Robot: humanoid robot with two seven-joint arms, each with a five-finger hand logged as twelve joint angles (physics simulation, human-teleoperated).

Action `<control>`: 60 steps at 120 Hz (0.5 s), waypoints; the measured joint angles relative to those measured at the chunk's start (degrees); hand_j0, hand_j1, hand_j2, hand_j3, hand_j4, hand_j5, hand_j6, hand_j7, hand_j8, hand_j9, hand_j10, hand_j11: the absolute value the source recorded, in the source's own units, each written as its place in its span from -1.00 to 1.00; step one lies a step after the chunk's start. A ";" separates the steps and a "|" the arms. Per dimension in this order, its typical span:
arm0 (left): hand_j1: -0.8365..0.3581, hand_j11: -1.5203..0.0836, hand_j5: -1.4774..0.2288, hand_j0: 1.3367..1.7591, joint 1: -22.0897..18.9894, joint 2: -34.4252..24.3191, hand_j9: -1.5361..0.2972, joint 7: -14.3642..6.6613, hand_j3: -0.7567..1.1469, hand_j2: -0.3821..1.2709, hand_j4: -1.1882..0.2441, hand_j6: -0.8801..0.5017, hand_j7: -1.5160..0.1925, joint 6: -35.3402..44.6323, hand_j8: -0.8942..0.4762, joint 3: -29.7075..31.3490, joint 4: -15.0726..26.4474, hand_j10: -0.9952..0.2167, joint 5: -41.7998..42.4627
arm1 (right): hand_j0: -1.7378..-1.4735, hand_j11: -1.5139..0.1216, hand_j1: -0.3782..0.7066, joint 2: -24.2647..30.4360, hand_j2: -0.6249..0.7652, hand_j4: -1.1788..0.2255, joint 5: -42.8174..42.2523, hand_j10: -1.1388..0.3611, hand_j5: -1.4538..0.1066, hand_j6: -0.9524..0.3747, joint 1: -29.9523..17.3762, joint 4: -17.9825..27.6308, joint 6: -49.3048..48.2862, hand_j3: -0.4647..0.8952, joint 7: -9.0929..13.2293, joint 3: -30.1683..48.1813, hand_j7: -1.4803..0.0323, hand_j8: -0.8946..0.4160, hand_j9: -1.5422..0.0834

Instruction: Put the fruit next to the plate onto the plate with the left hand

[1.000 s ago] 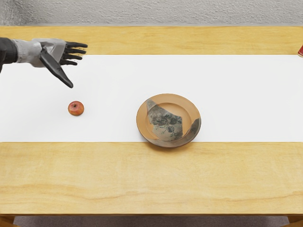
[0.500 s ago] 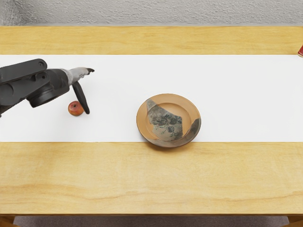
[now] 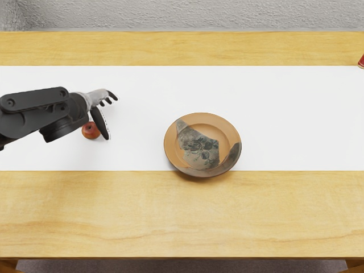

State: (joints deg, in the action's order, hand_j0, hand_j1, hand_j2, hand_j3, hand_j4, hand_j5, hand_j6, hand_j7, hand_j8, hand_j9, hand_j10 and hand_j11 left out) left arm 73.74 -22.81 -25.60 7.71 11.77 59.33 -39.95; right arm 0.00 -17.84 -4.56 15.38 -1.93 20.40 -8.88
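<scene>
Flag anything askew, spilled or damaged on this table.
Nothing spilled or broken. The apple lies off the plate, beside the left hand. The plate's grey pattern looks lopsided, likely decoration. A red thing is cut off at the right edge.

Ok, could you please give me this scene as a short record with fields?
fruit: small red apple on the white runner, left of the plate, partly hidden by the arm
plate: orange-brown plate, patterned centre, no fruit on it
left hand: left hand over the apple, fingers spread, thumb pointing down just right of it; no grasp visible
right hand: not in view
other: red object cut off at the right edge
task state: apple not yet on plate
</scene>
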 joint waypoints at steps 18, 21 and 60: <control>0.50 0.50 0.36 0.52 -0.15 -2.61 0.33 -1.09 -0.21 -0.48 0.32 -0.08 0.41 0.24 -0.05 0.92 2.71 0.24 -0.06 | -0.40 0.82 -0.90 0.00 -0.11 0.65 0.00 0.49 0.83 0.41 0.00 0.00 0.00 -0.32 0.00 0.00 0.92 0.34 0.86; 0.50 0.50 0.36 0.52 -0.17 -3.13 0.33 -1.17 -0.21 -0.48 0.31 -0.08 0.40 0.27 -0.06 1.04 3.05 0.24 -0.09 | -0.40 0.82 -0.90 0.00 -0.11 0.65 0.00 0.49 0.83 0.41 0.00 0.00 0.00 -0.32 0.01 0.00 0.92 0.33 0.86; 0.24 0.27 0.14 0.52 0.00 -4.50 0.20 -2.80 -0.20 -0.44 0.12 -0.28 0.19 0.37 -0.27 1.88 4.26 0.01 -0.64 | -0.40 0.82 -0.90 0.00 -0.11 0.65 0.00 0.49 0.83 0.41 -0.01 0.00 0.01 -0.32 0.00 0.00 0.92 0.34 0.86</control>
State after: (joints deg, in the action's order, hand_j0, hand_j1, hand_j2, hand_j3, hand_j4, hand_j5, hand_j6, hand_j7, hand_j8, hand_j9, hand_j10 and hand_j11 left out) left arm 73.74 -27.31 -28.40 8.08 13.65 63.59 -40.60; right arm 0.00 -17.85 -4.57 15.38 -1.92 20.39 -8.88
